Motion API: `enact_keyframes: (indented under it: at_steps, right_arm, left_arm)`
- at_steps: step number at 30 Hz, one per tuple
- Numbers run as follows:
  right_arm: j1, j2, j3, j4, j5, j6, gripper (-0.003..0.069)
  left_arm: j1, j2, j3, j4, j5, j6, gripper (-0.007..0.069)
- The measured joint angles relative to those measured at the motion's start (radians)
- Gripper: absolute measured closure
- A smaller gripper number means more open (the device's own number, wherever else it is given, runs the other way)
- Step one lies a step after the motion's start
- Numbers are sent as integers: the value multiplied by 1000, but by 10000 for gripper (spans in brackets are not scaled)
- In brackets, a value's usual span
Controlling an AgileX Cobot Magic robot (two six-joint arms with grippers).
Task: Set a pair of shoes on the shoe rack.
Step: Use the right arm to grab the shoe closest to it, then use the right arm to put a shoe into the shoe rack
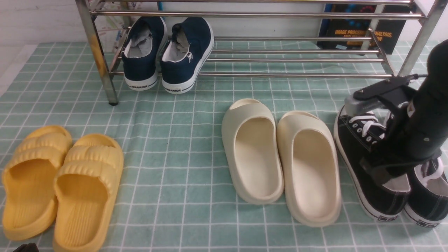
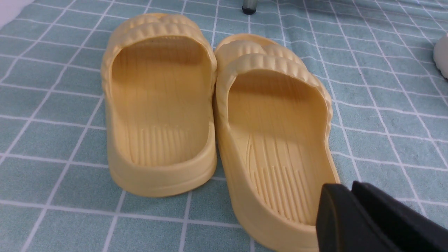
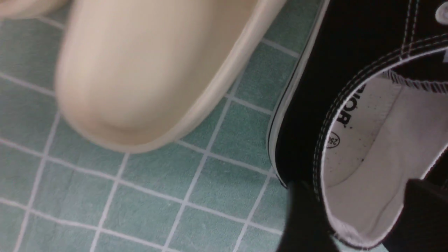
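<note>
The pair of shoes, two black canvas sneakers, stands on the green checked cloth at the far right, the left sneaker [image 1: 362, 164] beside the right sneaker [image 1: 428, 206]. My right gripper [image 1: 388, 171] hangs over their heels. In the right wrist view it [image 3: 364, 206] is open, with one finger [image 3: 304, 217] outside the left sneaker's [image 3: 315, 87] wall and the other across its grey-lined heel opening. The chrome shoe rack [image 1: 280, 74] stands at the back. My left gripper [image 2: 350, 190] is shut and empty, low at the front left over a yellow slipper's heel.
A pair of navy slip-ons [image 1: 168, 52] sits on the rack's left end. Cream slippers [image 1: 280, 157] lie just left of the black sneakers. Yellow slippers [image 1: 59, 182] lie at the front left. A dark book [image 1: 360, 33] leans behind the rack.
</note>
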Motion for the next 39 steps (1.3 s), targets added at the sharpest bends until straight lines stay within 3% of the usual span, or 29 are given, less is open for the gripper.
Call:
enact_keyframes:
  at_steps: [2,5,9,14,15,16,17,19,29,39]
  right_arm:
    - [0,46,-1,-9,-10,20,145]
    - [1,93,-1,0,-31,27,106]
    - [1,162,-1,17,-59,27,139]
    - [2,177,-1,17,-63,31,356]
    - [2,167,-1,16,-63,32,467]
    - [2,165,-1,17,-63,32,496]
    - [3,148,-1,18,-62,35,587]
    - [2,118,-1,18,-52,35,639]
    - [3,-16,-110,32,122,35,640]
    - [3,48,-272,45,127,38,640]
  left_arm:
    - [0,0,0,0,0,0,566]
    - [0,0,0,0,0,0,564]
    - [0,0,0,0,0,0,562]
    - [0,0,0,0,0,0,554]
    - [0,0,0,0,0,0,552]
    - [0,0,0,0,0,0,552]
    - [0,0,0,0,0,0,552]
    - [0,0,0,0,0,0,552]
    - [0,0,0,0,0,0,545]
    - [0,0,0,0,0,0,533]
